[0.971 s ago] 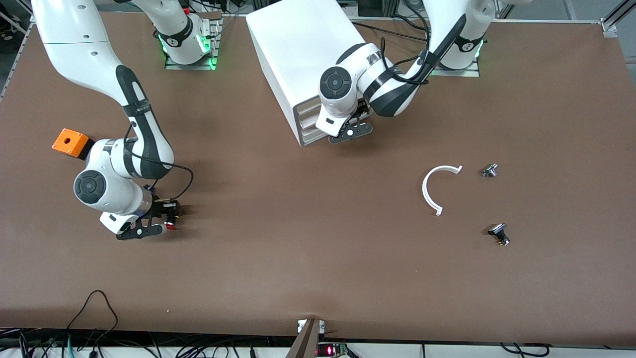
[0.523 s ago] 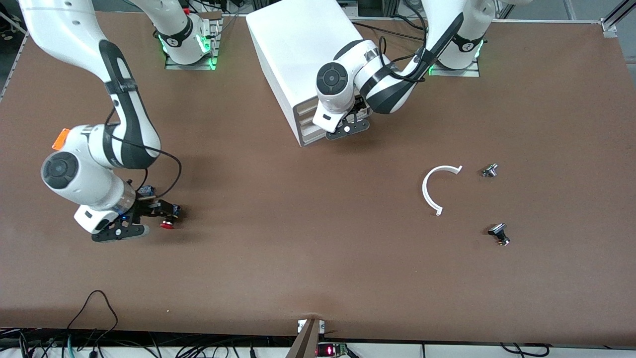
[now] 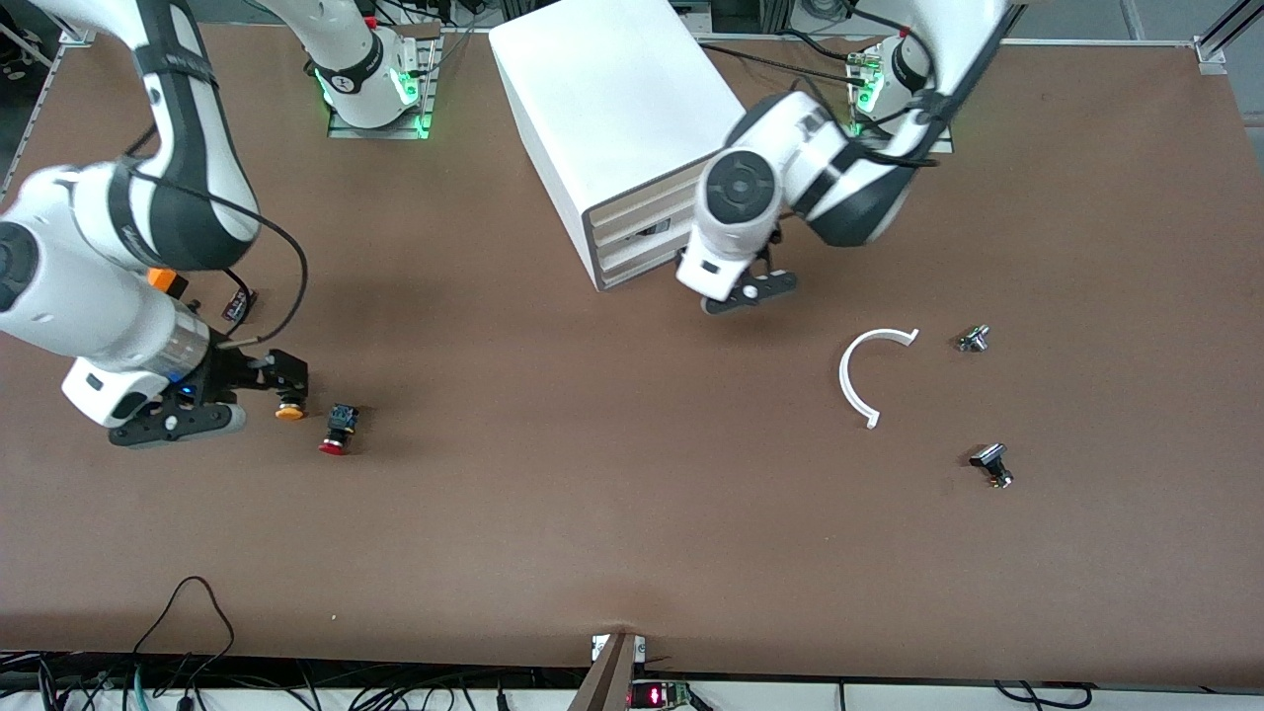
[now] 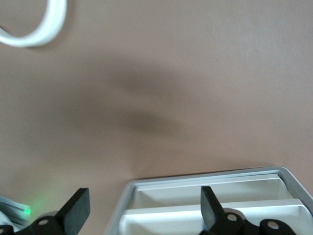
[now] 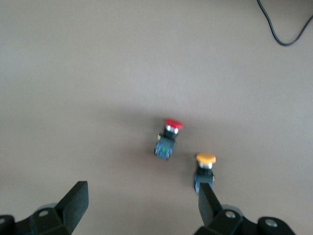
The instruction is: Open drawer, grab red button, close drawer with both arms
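You're in a robotics lab: two bench-mounted arms, a brown-covered table (image 3: 632,553), aluminium framing (image 3: 1220,39) and loose cables (image 3: 188,612) along its edges.

Lighting's pretty even and bright overhead, no hard hotspots on the brown table (image 3: 612,513), just soft, fuzzy shadows. There's a diffuse dark patch on the table right beside the white drawer cabinet (image 3: 617,118), under the left arm (image 3: 790,188), and it shows as a smeary blob in the left wrist view too. The glossy arm shells catch mild glare. Green LEDs glow at both bases beside the cabinet. Both wrist views are soft: the red button (image 5: 167,137) and the orange-capped one (image 5: 204,168) look slightly blurred, and the white ring (image 4: 34,27) is hazy at its edges. The front view is crisp.
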`<state>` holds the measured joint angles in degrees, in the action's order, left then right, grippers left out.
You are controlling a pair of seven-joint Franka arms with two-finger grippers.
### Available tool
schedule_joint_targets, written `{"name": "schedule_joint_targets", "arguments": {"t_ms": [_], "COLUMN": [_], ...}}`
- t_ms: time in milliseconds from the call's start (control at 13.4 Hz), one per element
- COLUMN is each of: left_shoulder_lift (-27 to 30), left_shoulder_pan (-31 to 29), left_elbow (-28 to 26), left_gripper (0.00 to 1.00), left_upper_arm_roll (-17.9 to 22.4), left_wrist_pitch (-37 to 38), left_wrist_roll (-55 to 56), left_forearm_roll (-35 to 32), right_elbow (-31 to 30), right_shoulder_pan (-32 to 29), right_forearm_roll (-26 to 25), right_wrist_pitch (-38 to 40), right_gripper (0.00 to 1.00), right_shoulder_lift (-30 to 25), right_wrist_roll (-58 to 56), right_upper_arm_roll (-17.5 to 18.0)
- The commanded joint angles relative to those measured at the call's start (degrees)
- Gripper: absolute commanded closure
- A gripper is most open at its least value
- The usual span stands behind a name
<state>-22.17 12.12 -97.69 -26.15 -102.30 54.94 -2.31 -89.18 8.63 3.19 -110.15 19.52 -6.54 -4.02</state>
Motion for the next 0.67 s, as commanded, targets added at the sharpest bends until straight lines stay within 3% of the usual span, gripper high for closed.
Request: {"name": "schedule_joint_targets", "arguments": {"t_ms": [0, 299, 523, 598], "left_shoulder_lift": [4.4, 7.2, 7.7, 9.2], "left_shoulder_pan": [-5.5, -12.7, -16.1, -16.1], "left_elbow": [3.6, 9.7, 15.0, 15.1], "left_gripper": [0.01, 0.01, 0.01, 0.01], "left_upper_arm_roll": [-0.3, -0.1, 0.1, 2.4], "left_wrist_pitch": [6.0, 13.9, 20.2, 20.0], "left_wrist_roll": [-9.7, -24.8, -33.6, -39.1], "left_forearm_roll": [-0.4, -0.5, -3.9, -4.4], "right_elbow": [1.2, 1.2, 0.5, 0.4], "right_shoulder_pan": [0.0, -1.3, -4.7, -5.4], "right_forearm_roll": [0.4, -0.3, -0.4, -0.6], "right_wrist_pitch": [6.7, 13.6, 17.4, 18.6], "right_gripper": [0.00, 0.00, 0.00, 0.00], "right_shoulder_lift": [-5.1, -11.2, -15.4, -16.6], "right_wrist_roll": [3.4, 5.4, 5.4, 5.4], "right_upper_arm_roll": [0.0, 0.6, 3.0, 3.4]}}
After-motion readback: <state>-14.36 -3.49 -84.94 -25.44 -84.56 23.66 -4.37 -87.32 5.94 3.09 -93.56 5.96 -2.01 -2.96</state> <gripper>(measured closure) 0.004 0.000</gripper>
